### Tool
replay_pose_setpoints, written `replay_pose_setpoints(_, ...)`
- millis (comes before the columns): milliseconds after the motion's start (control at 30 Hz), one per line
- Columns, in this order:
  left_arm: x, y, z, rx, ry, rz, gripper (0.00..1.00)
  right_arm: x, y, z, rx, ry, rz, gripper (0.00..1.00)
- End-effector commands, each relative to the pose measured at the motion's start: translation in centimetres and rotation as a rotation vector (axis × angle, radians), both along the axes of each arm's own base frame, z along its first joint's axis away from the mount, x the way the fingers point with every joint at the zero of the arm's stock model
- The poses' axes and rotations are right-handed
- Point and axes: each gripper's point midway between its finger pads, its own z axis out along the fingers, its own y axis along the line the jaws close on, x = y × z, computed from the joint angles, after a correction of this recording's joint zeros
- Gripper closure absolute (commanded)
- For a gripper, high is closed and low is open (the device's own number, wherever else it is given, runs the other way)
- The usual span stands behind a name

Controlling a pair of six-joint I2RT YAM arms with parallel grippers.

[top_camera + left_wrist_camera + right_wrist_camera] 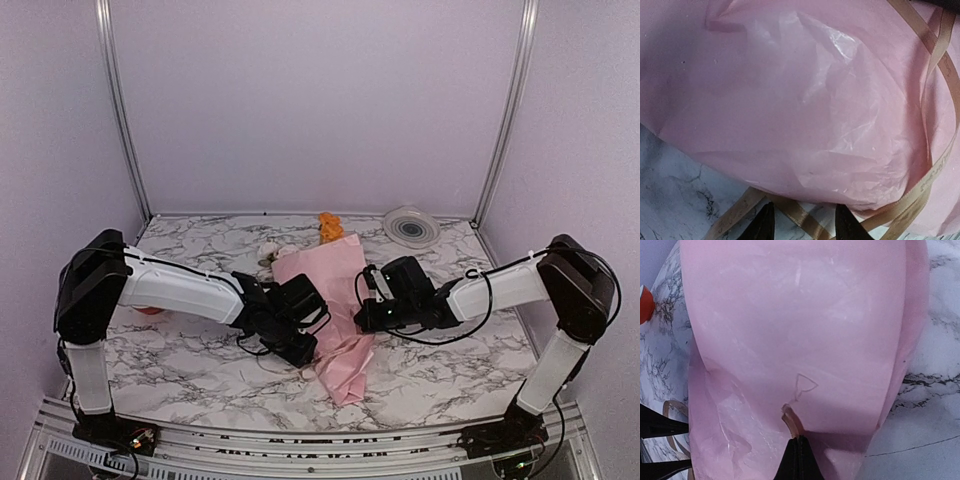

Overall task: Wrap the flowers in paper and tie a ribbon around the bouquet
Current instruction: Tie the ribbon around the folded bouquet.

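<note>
— While the bouquet (330, 280) lies flat on the marble desk (200, 365) between both arms, narrow end toward their bases, how do the end effectors stand?
— Left end effector (802, 227): fingers parted, a slack strand of tan ribbon (935, 165) lying in the gap. Right end effector (799, 450): closed against the pink paper (790, 315), a ribbon stub touching its tip; whether it is gripped cannot be told.
— And the flowers (329, 226)?
— Mostly hidden in the wrap; only an orange bloom and pale heads show at the far, wide end. The arms cover the cone's middle from above. A red-orange object (148, 310) under the left arm is largely hidden.
</note>
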Motion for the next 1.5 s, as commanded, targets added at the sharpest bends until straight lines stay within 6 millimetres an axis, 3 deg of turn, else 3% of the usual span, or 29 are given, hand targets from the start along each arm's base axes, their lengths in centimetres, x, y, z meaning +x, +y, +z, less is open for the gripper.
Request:
replay_pose_setpoints(0,-1.9,3.3,-3.9,0.280,0.055,-0.056,0.62,0.6,0.5,0.7,0.033,-0.025,-0.005,1.00)
replay_pose_setpoints(333,-2.7,3.5,-4.8,0.358,0.072,-0.099,1.00,0.5,0.4,1.0,0.035,-0.036,0.000,1.00)
replay_pose_setpoints(533,-1.4,5.3,-3.5,0.377,-0.043,-0.063,1.00,0.5,0.3,1.4,0.039,-0.041,0.000,1.00)
replay_pose_setpoints(600,-0.2,5.7,-1.7,0.333,-0.126,-0.027,1.00,0.5,0.4,1.7,0.049,-0.044,0.002,1.00)
replay_pose_setpoints(733,1.0,4.7,2.9,0.105,-0.234,0.021,1.00,1.0,0.3,2.2,0.062,-0.054,-0.004,1.00)
replay_pose_setpoints(867,1.5,4.1,5.6,-0.061,-0.303,0.052,1.00,1.6,-0.5,2.3,0.065,-0.053,-0.024,1.00)
replay_pose_setpoints(1033,2.7,5.2,8.2,-0.189,-0.392,0.112,1.00,2.8,-2.4,4.0,0.086,-0.089,-0.070,1.00)
replay_pose_setpoints(1167,4.0,6.9,8.5,-0.223,-0.415,0.170,1.00,3.7,-3.5,5.2,0.097,-0.115,-0.092,1.00)
replay_pose_setpoints(1333,4.3,7.1,8.6,-0.228,-0.403,0.178,1.00,3.6,-3.6,5.4,0.105,-0.114,-0.088,1.00)
replay_pose_setpoints(1467,5.6,9.4,8.8,-0.190,-0.430,0.245,1.00,4.3,-4.9,5.6,0.130,-0.109,-0.123,1.00)
